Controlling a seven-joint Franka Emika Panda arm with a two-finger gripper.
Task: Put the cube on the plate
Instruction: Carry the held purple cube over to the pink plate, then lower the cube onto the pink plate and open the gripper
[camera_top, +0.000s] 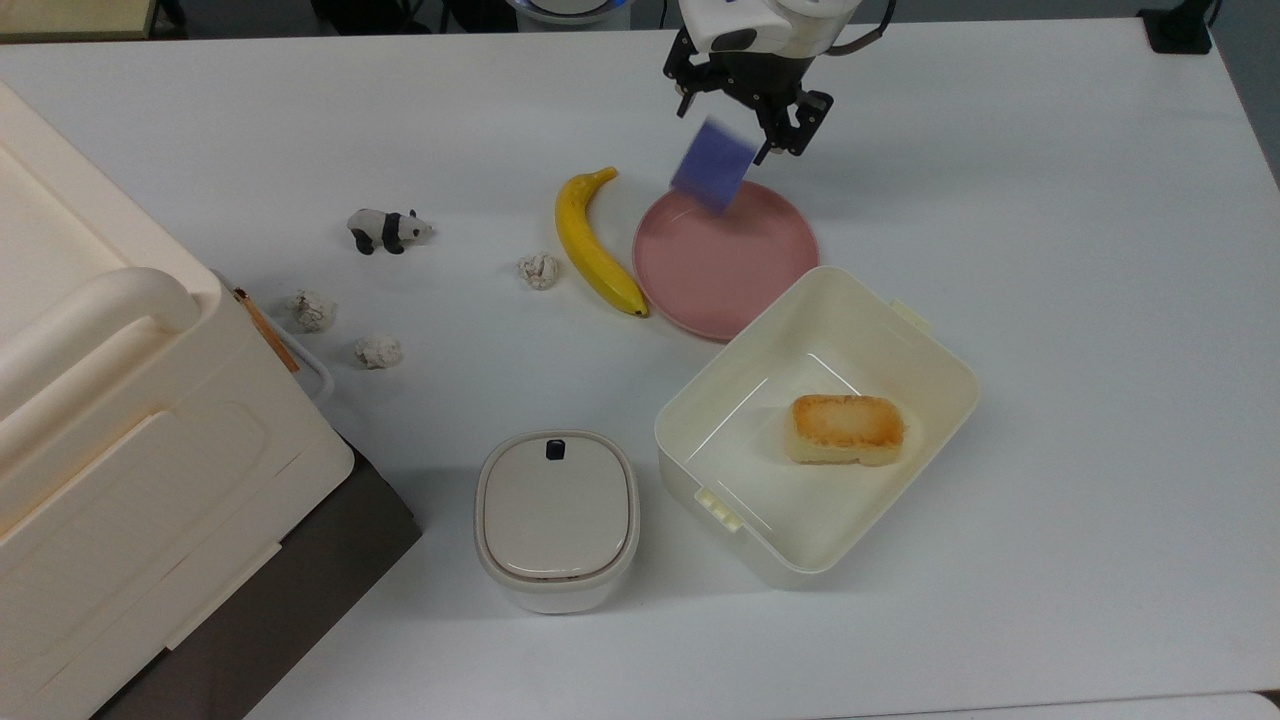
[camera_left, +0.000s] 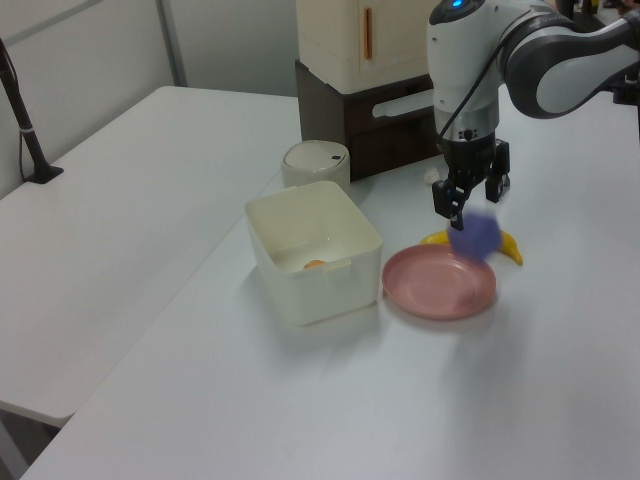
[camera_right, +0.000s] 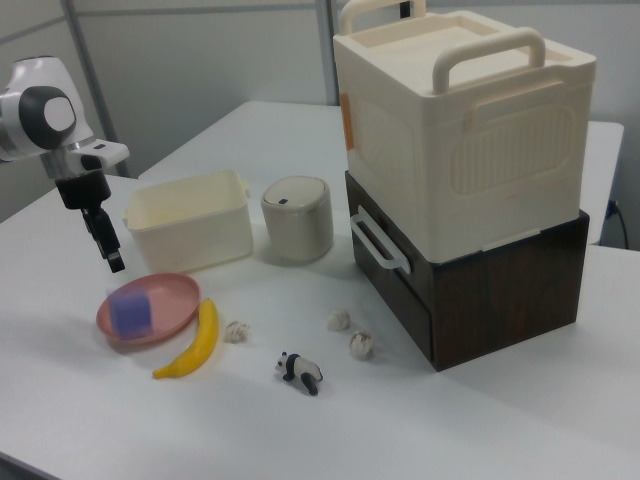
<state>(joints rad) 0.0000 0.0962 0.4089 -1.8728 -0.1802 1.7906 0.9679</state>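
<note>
Right view: matte cube (camera_right: 130, 310), round plate (camera_right: 172, 296)

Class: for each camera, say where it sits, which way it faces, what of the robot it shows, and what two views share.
Top view: overhead, looking straight down on the white table; shows the wrist and open gripper above the plate.
Left view: raised, off one end, looking along the table toward the storage case; shows forearm and gripper.
Right view: raised, off the opposite end, case nearest; shows wrist and gripper.
Shared: left and right views both show the cube at the plate.
</note>
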